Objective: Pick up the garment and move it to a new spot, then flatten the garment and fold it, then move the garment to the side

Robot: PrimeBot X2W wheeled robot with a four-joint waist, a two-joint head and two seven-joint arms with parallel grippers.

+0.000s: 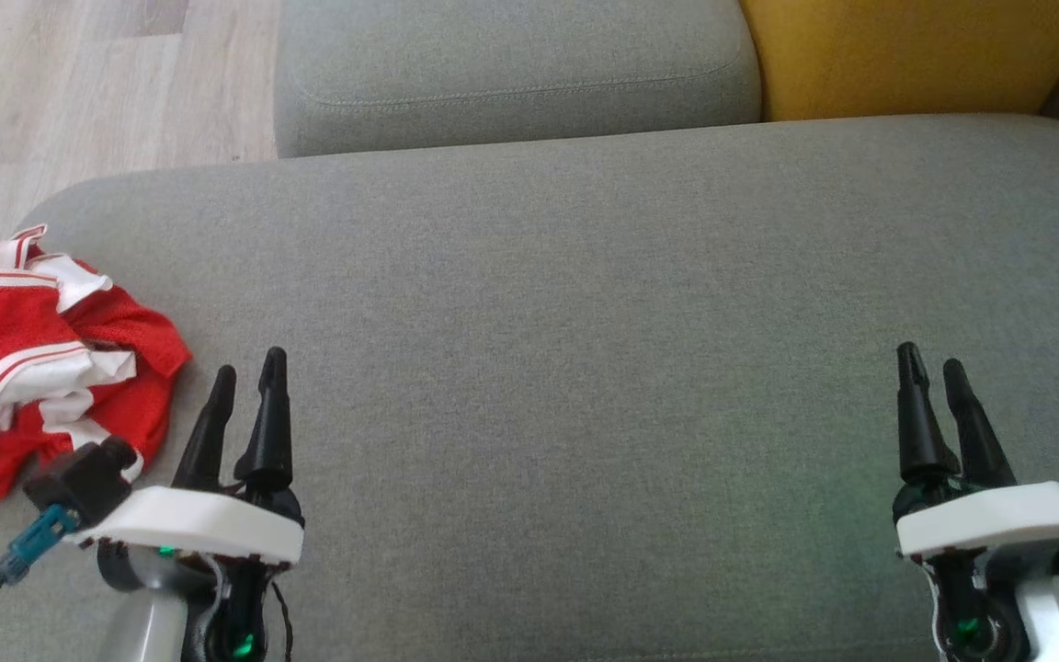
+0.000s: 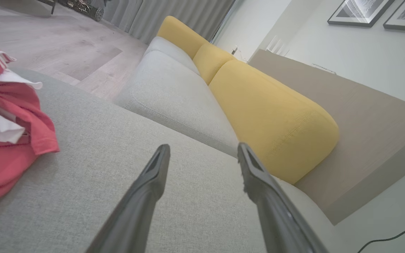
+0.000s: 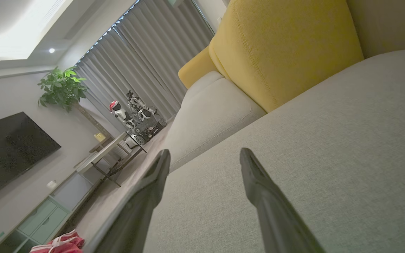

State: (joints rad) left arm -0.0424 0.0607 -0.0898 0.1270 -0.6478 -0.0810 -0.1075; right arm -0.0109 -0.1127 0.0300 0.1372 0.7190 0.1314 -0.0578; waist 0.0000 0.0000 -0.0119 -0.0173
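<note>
On the woven grey cushion (image 1: pixel 585 303), a crumpled red garment (image 1: pixel 33 377); left claw (image 1: pixel 249 362), right claw (image 1: pixel 929 357) spread apart.

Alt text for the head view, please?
A crumpled red-and-white garment lies at the left edge of a grey sofa cushion. Both grippers are open and empty: the left gripper close beside the garment, the right gripper far to the right.

Big grey sofa (image 1: pixel 585 322) mid-frame, yellow cushion (image 1: pixel 906 55) upper right, pale wood floor (image 1: pixel 79 92) upper left, grey curtains (image 3: pixel 146 59) plus TV (image 3: pixel 9 151) in the right wrist view.
</note>
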